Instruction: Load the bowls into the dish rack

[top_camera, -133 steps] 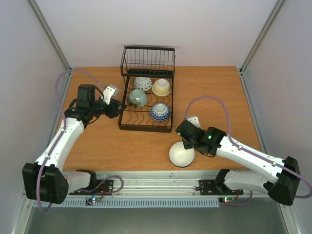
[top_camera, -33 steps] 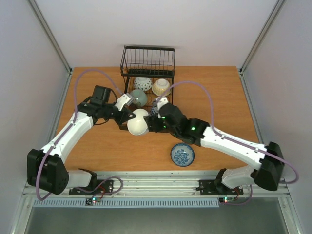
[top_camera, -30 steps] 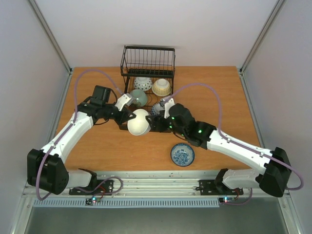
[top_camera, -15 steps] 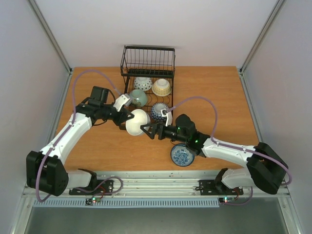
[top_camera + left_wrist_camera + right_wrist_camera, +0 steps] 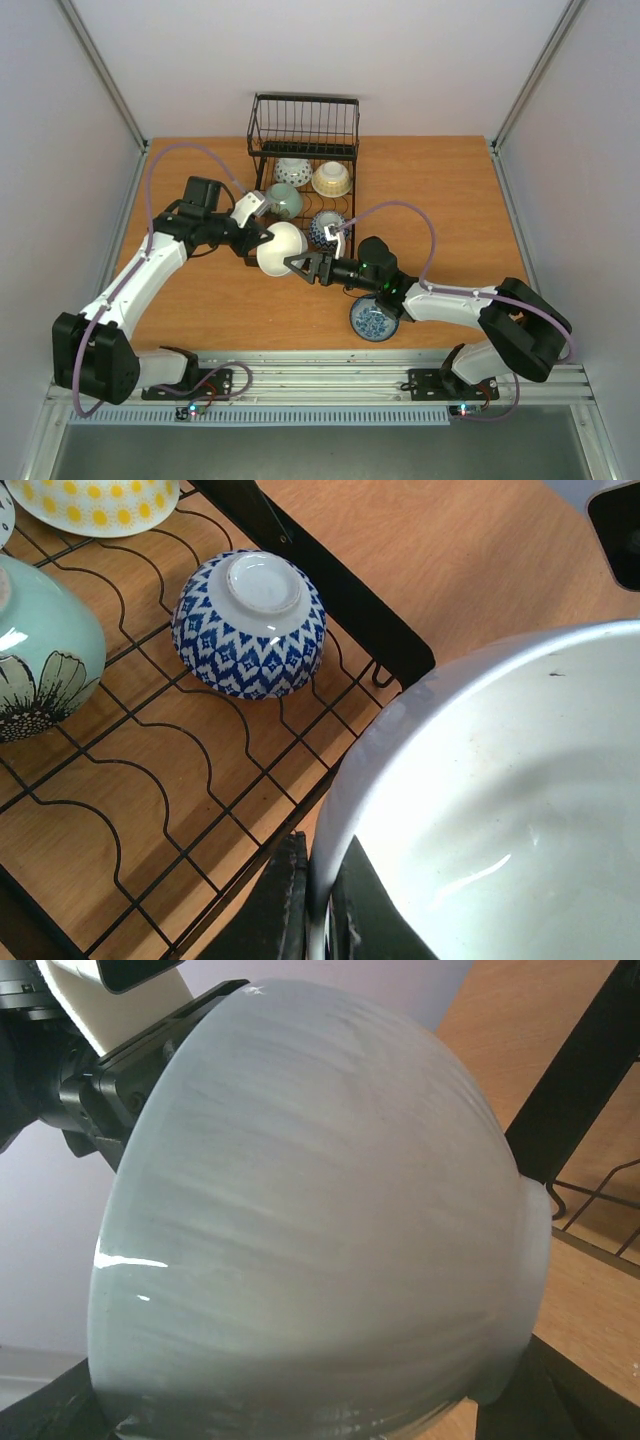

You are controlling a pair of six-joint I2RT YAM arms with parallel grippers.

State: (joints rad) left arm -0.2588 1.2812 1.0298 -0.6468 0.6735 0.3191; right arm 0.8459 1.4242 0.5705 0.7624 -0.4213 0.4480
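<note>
Bowl, white [image 5: 279, 247], hangs tilted at the near edge of the rack [image 5: 300, 150], its rim pinched in the left gripper [image 5: 318, 905]. Right gripper [image 5: 299, 267] gapes wide by its foot. Blue bowl [image 5: 374, 320] sits on the table [image 5: 450, 200].

Dish rack [image 5: 304, 124]: near-left wire slots [image 5: 130, 770] bare in L-wrist view. Blue diamond bowl [image 5: 250, 625] fills the spot at upper centre, green bowl [image 5: 40, 650] at left edge. Top view: white bowl [image 5: 280, 248] and R gripper [image 5: 303, 267], jaws spread, crowd the rack's near edge mid-frame. Table [image 5: 440, 200] right of rack wide open. Left side is narrower, w/ L arm [image 5: 150, 265] across it. Patterned bowl [image 5: 374, 320] blocks lower centre.
</note>
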